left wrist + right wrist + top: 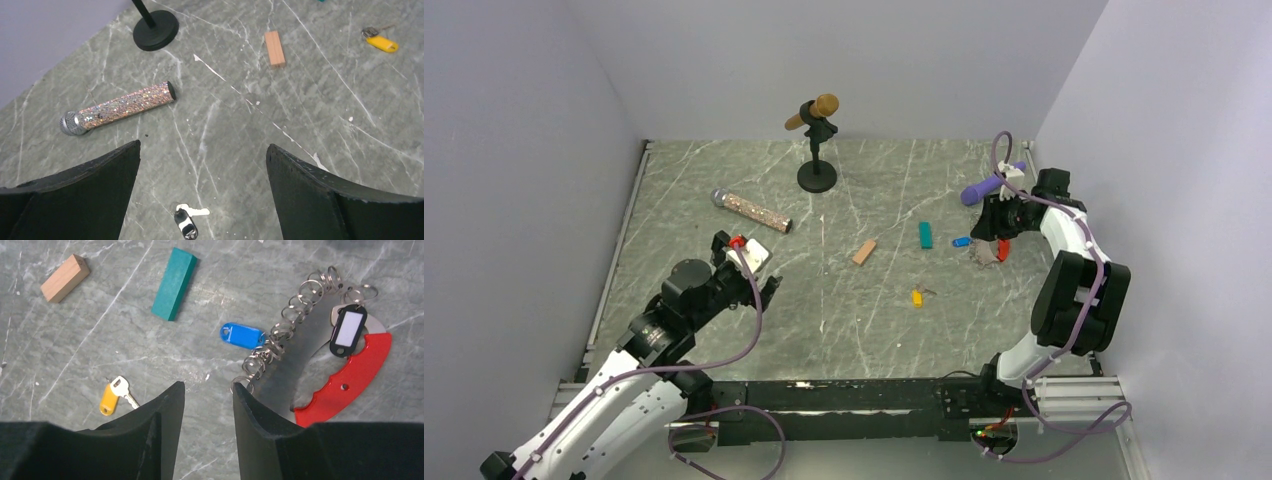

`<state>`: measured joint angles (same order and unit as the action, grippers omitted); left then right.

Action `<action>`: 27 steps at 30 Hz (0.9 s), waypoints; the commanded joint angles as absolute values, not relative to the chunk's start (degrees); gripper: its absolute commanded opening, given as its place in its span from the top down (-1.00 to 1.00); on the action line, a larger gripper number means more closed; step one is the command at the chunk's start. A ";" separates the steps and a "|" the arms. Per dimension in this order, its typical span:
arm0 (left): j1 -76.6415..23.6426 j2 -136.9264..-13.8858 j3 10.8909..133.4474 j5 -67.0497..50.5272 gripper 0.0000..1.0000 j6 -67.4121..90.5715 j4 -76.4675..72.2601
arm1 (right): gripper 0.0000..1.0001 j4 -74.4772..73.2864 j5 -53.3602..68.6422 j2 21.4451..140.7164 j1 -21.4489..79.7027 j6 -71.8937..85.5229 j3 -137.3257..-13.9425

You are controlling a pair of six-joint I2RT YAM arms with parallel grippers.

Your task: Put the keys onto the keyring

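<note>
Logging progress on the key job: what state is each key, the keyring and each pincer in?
keyring: lying flat, unheld.
yellow key: loose, apart from the keyring.
blue key: resting against the keyring; hooked or not, cannot tell.
labelled black key: lying on the keyring, seemingly hooked on.
plain black key: loose, below the left pincer.
left pincer: wide open, empty.
right pincer: partly open, empty.
</note>
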<state>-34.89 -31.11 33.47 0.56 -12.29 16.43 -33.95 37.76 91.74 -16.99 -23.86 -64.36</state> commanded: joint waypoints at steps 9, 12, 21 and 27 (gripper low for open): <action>-33.99 -32.13 34.88 -2.29 -0.99 -12.04 16.08 | 0.07 -40.56 42.44 93.59 -16.99 -37.81 -69.94; -33.47 -32.94 35.06 -2.96 -0.99 -12.04 16.11 | 0.07 -39.24 43.69 94.04 -17.03 -39.12 -70.93; -31.71 -34.19 35.40 -4.99 -0.99 -11.96 15.69 | 0.06 -38.18 40.56 98.62 -16.94 -38.73 -74.76; -30.84 -34.06 35.51 -6.42 -0.99 -11.71 15.53 | 0.09 -38.69 32.91 103.01 -16.85 -39.16 -78.18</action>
